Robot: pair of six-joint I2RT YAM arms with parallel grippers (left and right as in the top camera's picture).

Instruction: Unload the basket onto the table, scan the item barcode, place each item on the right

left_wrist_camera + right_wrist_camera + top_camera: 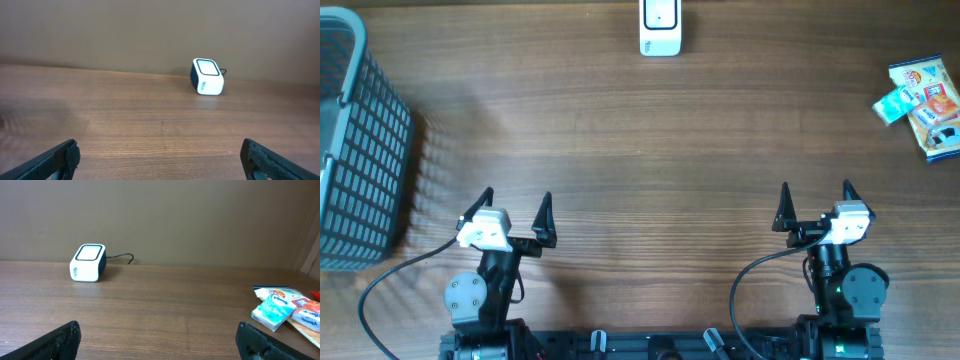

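Holding anything just then? asked the operator.

Nothing, I said. My left gripper [517, 193] and my right gripper [816, 184] both had their jaws spread wide, with only bare table [650, 150] between the fingers.

And how were your arms set?

Both were folded back over their bases at the near edge, well apart from each other. The grippers pointed forward across the wood, held well up and roughly level, each facing the far side.

Where was the thing to be scanned?

A tissue pack [272, 311] lay against some snack packets [935, 105] near the table's right edge, ahead of my right gripper and off to its right. Neither gripper was near them. The scanner [660, 27] stood at the middle of the far edge, between my two arms' lines of sight. A grey basket [360, 150] sat at the far left.
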